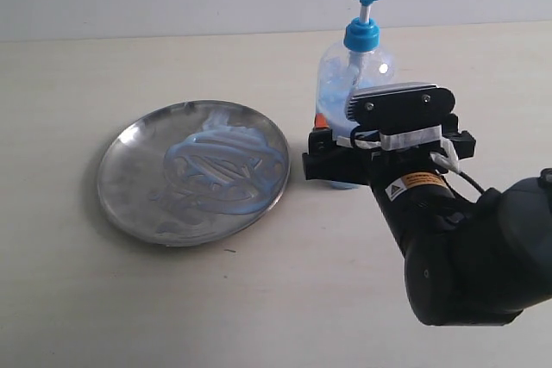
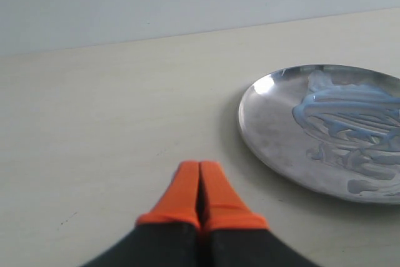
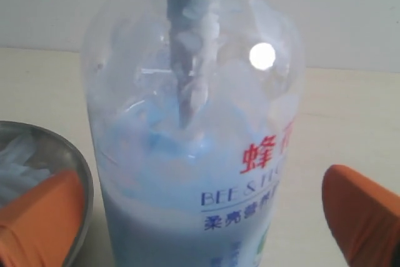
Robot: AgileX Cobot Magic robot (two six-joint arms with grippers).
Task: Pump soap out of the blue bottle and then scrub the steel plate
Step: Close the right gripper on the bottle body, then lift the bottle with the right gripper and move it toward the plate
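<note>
Exterior view first: the steel plate (image 1: 129, 170) lies flat on the pale table (image 1: 259, 299), its middle smeared with streaky pale-blue soap (image 1: 220, 165). Just beside the plate's rim, on its right from where I look, the blue bottle (image 1: 358, 66) stands upright with its pump head up. The right gripper (image 3: 200, 217) has its orange fingers (image 3: 37, 217) spread wide, one on either side of the bottle's body. The finger away from the plate is clear of the plastic; whether the other touches it I cannot tell. On the plate's other side, the left gripper (image 2: 200, 186) hangs well away from the rim, its fingers pressed together with nothing between them.
</note>
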